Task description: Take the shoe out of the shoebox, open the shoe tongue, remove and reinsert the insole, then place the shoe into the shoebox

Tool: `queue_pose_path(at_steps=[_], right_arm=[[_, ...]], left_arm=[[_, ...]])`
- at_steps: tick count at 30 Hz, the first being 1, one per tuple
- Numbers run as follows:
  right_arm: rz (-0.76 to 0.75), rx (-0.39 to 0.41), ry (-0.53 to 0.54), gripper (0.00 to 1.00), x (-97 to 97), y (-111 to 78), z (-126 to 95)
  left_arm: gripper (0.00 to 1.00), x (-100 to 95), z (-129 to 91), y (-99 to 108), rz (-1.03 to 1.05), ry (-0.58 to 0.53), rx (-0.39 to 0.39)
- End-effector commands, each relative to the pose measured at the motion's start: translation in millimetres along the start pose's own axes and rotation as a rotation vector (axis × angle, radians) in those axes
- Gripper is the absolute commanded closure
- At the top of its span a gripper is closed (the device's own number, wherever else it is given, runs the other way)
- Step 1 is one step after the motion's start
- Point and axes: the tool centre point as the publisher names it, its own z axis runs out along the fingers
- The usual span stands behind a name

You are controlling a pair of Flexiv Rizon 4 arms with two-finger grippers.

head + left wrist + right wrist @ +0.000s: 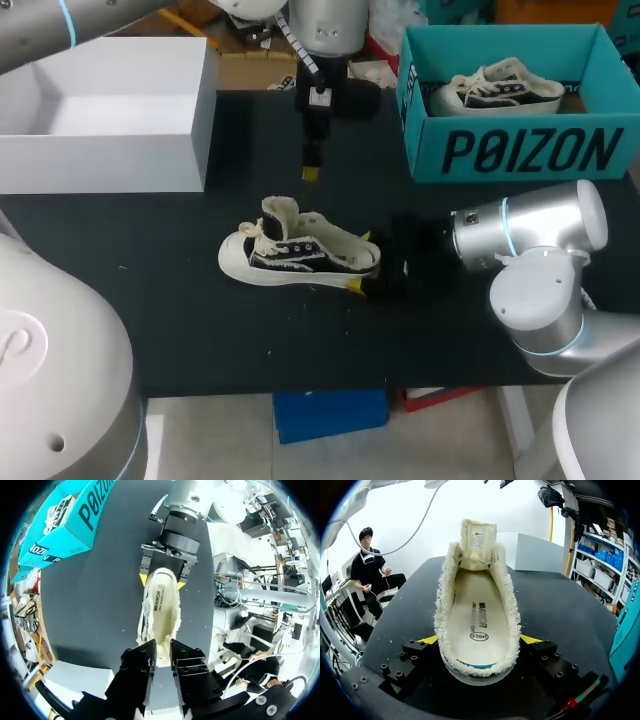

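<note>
The shoe (300, 255) lies in the middle of the counter (150, 330), long axis running left to right, toe left and heel right. The right gripper (359, 262) pinches the heel from both sides, so that arm is the nearer. The left gripper (311, 172) hangs just on the far side of the shoe, apart from the raised tongue (279, 212); I cannot tell whether it is spread or pressed together. The insole (476, 615) lies bare inside, its toe end hidden below the tongue. The teal shoebox (520, 150) stands far right, holding a second shoe (497, 90)
</note>
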Motion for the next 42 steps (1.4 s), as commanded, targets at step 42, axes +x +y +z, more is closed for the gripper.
queue_pose_path(at_steps=[42], right_arm=[[0.001,0.002,-0.002,1.00,0.6,-1.5,1.4]], left_arm=[[1.00,15.6,23.0,1.2,0.197,-0.017,0.180]])
